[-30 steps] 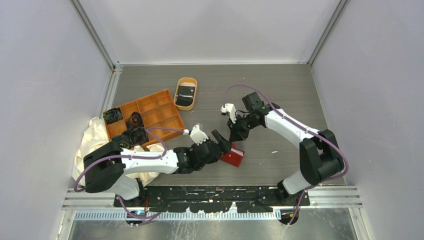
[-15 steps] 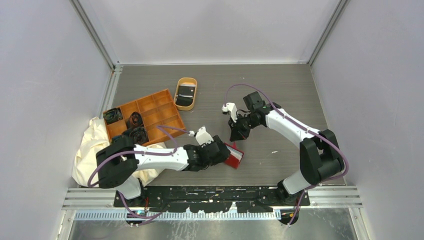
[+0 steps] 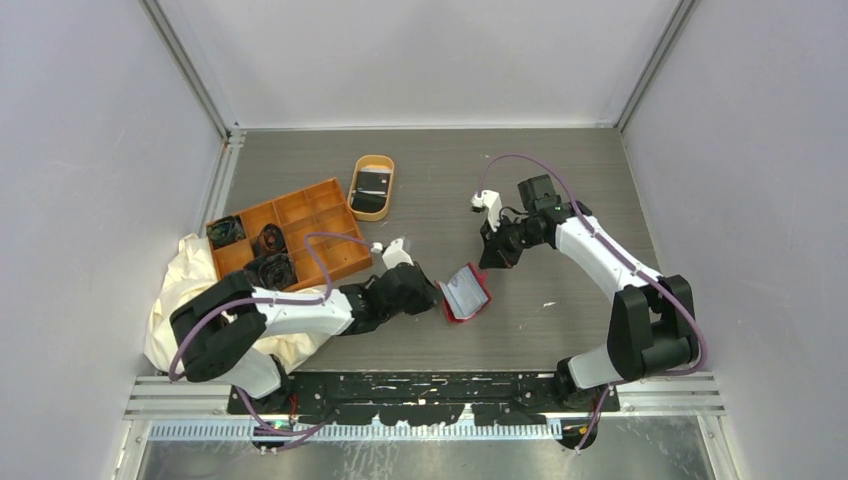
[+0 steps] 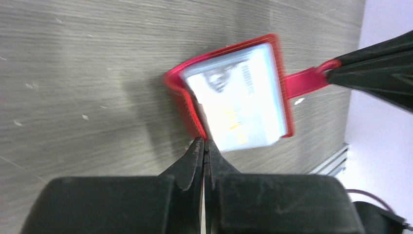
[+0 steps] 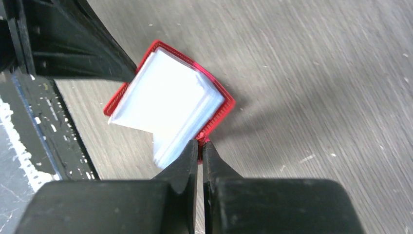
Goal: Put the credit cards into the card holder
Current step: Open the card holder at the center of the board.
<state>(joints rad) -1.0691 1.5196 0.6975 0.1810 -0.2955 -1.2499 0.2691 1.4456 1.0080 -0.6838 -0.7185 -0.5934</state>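
The red card holder is spread open between my two grippers, its grey-clear sleeves facing up. My left gripper is shut on the red cover edge at the holder's left side. My right gripper is shut on the red snap tab at its right side. A pale printed card shows through the top sleeve. A dark credit card lies in the oval tan dish at the back. In the right wrist view the sleeves fan out white.
An orange compartment tray with dark items stands left of centre. A cream cloth is bunched under the left arm. Grey walls close in the left, the right and the back. A black rail runs along the near edge.
My left gripper has shut on the holder's left edge. My right gripper has pulled the tab to the right and back, and the holder has swung open with its sleeves up.
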